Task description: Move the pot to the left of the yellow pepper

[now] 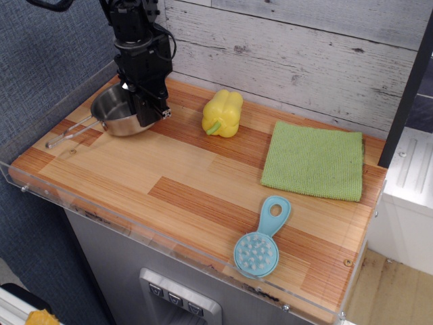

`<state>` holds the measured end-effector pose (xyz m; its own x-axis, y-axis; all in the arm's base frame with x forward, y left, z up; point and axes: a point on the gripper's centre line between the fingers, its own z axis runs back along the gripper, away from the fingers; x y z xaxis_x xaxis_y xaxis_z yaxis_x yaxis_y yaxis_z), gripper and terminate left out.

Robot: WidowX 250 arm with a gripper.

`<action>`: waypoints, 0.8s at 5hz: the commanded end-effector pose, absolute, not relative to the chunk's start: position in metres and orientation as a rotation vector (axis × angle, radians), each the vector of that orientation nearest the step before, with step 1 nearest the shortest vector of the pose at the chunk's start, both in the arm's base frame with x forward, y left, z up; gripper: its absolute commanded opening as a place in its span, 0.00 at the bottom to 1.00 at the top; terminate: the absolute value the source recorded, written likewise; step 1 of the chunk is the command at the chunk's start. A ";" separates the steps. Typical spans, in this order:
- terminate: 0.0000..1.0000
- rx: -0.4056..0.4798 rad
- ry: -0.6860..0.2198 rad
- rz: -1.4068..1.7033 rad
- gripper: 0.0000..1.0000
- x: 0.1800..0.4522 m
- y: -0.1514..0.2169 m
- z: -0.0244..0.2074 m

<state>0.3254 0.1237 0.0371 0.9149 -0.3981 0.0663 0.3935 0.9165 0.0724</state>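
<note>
The black gripper (147, 108) seems clamped on the rim of the shiny shallow steel pot (116, 114), at nine o'clock from the glossy yellow pepper (222, 113), so lifting before release could tip it

Pot (115, 116) left of pepper (222, 113)
</note>
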 end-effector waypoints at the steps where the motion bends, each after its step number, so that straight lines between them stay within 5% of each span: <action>1: 0.00 0.177 -0.166 -0.432 1.00 0.313 0.101 0.082; 3: 0.00 0.130 -0.257 -0.371 1.00 0.323 0.060 0.119; 4: 0.00 0.069 -0.212 -0.260 1.00 0.319 0.032 0.115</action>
<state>0.3248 0.0364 0.0938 0.9604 -0.2420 0.1378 0.2345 0.9697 0.0686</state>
